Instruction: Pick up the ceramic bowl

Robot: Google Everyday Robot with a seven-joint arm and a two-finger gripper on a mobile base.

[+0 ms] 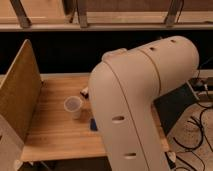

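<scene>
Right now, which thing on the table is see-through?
The plastic cup, upright beside the arm; the blue item is opaque. The ceramic bowl and claw are not in view.

Cup (73, 105) left of arm (145, 95); hand hidden

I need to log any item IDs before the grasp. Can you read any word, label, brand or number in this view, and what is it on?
No readable text anywhere in this view.
robot arm: plain pale shell with a few small holes, no marking.
plastic cup, table, wooden panel: no labels.
The ceramic bowl and the gripper are hidden behind the arm, so nothing can be read there.
</scene>
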